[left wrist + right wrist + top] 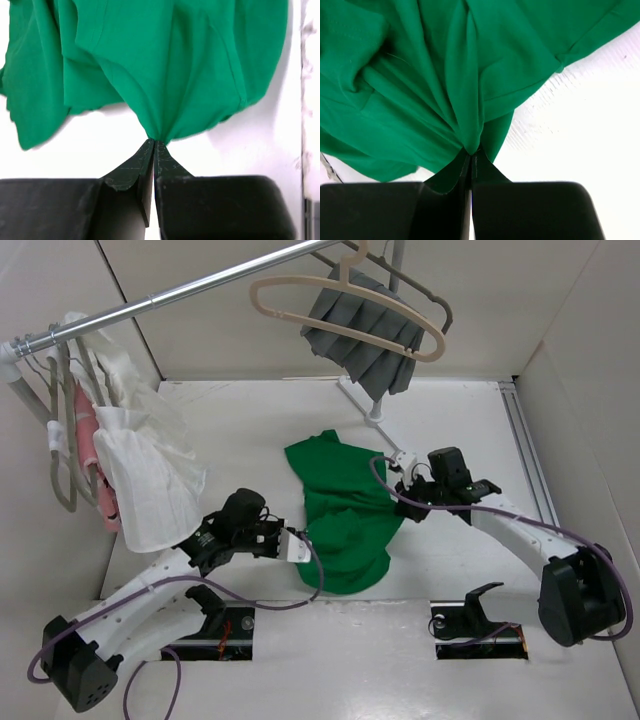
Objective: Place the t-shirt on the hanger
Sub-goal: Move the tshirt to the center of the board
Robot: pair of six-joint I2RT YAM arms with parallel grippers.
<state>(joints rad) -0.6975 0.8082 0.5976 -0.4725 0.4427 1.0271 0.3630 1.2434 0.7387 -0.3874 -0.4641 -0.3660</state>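
Note:
The bright green t-shirt [343, 508] lies crumpled on the white table between my two arms. My left gripper [303, 543] is shut on its left edge; in the left wrist view the t-shirt [165, 65] fans out from the pinched fingertips of the gripper [154, 141]. My right gripper [395, 502] is shut on the shirt's right edge; in the right wrist view the t-shirt [435, 75] bunches into folds at the gripper [471, 151]. The beige hanger [340, 302] hangs on the metal rail at the back, apart from the shirt.
A metal rail [170, 295] runs across the back. A grey hanger with grey pleated cloth [365, 335] hangs behind the beige one. White and pink garments [130, 455] hang at the left. The rail's stand foot [375, 418] rests just behind the shirt.

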